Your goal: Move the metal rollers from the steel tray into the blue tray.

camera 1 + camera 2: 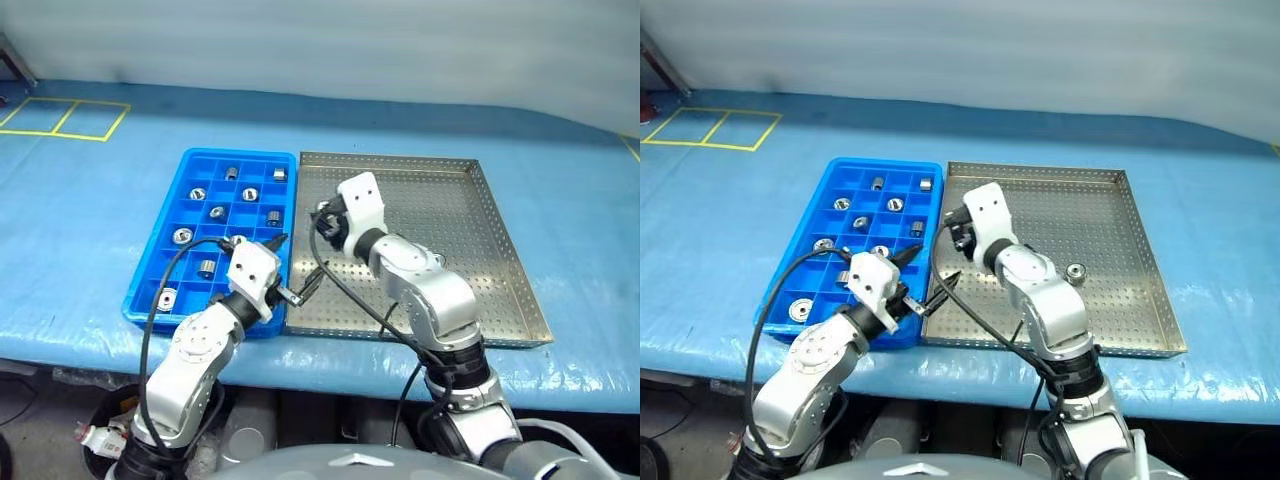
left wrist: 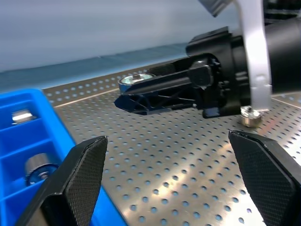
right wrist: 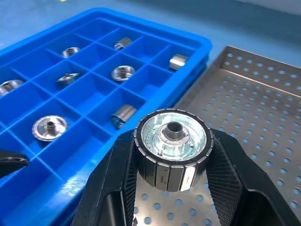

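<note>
My right gripper is shut on a metal roller, a ribbed silver cylinder with a central hole. It holds the roller above the left edge of the steel tray, beside the blue tray. In the left wrist view the same held roller sits at the tips of the right gripper's fingers. Another roller lies loose on the steel tray. Several rollers rest in separate compartments of the blue tray. Over the seam between the two trays, near their front edge, my left gripper is open and holds nothing.
Both trays lie side by side on a table covered in blue sheeting. Yellow tape lines mark its far left corner. A black cable loops from my left arm over the blue tray's front left corner.
</note>
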You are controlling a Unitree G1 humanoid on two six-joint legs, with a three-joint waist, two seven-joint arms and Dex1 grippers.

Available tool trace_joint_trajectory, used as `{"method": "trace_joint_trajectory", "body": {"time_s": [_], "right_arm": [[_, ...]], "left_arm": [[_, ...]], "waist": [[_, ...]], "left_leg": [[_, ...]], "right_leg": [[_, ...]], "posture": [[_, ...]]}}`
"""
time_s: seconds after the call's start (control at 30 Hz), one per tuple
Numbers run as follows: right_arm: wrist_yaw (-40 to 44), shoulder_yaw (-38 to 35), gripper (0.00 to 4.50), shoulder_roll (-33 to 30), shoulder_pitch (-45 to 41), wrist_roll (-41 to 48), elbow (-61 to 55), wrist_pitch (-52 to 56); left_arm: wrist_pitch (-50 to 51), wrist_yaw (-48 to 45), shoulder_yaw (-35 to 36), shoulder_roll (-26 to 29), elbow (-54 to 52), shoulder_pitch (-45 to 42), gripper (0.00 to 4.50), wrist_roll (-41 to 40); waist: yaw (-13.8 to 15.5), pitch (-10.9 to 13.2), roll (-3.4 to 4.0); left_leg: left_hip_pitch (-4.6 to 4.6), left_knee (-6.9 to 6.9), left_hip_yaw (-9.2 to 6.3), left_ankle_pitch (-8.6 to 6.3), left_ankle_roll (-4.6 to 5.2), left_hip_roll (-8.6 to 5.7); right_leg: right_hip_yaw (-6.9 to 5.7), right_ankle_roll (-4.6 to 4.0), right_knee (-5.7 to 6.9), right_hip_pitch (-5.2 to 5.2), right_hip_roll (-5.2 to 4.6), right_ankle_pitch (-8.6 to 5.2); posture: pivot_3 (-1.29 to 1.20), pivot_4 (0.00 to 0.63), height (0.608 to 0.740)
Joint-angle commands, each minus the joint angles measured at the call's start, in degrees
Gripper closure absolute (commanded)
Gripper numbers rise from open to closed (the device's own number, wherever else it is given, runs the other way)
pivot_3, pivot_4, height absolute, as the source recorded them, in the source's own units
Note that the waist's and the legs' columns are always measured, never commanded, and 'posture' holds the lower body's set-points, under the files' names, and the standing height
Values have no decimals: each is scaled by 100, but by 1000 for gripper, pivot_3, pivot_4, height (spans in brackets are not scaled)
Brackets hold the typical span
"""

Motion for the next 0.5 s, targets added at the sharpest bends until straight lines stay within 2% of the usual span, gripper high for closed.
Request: {"method": "trace_joint_trajectory", "body": {"time_s": [0.03,0.5], "right_arm": [[173,173,2791,68,-270,148,-81,201],[886,811,2791,-223,-484,297,558,387]], "left_arm": [[-309,22,210,41,-346,161,0,42],[-506,200,789,40,-608,967,0,-62]], "waist": [[31,0,0],[349,1,0]], "left_leg": [[0,0,1,0,0,0],[-6,-2,1,0,-1,1]], "right_leg": [[0,-2,0,0,-1,-1],[-7,-6,-5,-6,-2,-4]], "posture": [[334,150,740],[419,150,740]]}}
